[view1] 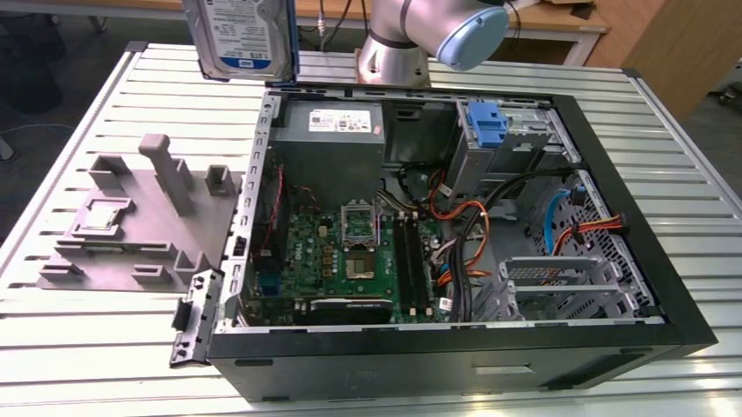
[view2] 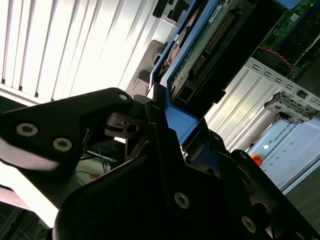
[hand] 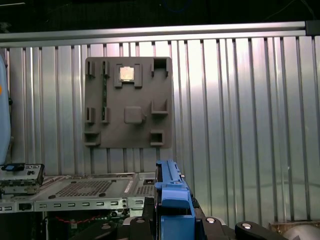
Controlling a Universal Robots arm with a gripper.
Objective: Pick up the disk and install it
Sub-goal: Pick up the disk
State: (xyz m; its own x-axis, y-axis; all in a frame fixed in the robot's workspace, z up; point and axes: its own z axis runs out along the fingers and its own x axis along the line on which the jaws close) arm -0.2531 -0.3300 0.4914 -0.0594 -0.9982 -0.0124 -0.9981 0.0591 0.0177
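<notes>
- The counter [view1: 104, 365], a slatted metal top, carries everything. An open computer case [view1: 649, 287] takes up its middle and the side at the exterior view's right.
- The case lies on its side with the board, cables and drive cages exposed. I judge the orange and black cable bundle [view1: 464, 234] near the cages to be the main snag risk for anything lowered in.
- The arm [view1: 447, 30] stands at the counter's far edge, just behind the case.
- A grey moulded fixture [view1: 116, 261] sits on the counter toward the edge at the exterior view's left, beside the case wall.
- The disk [view1: 241, 35] hangs in the air above the counter's far edge, label facing the exterior view. It is clear of the case and touches nothing below.
- The tool [view2: 167, 125] is pinching the disk by its blue bracket. In the second wrist view the black fingers [view2: 150, 112] close on the bracket edge and the drive's connector end faces the camera.
- The step in hand reads as the carry. Doing it well means a firm pinch on the bracket alone, the drive kept from swinging, and height enough to clear the case rim.
- A bare blue clip [view1: 487, 122] stands in the case's far bay. It should not be struck.
</notes>
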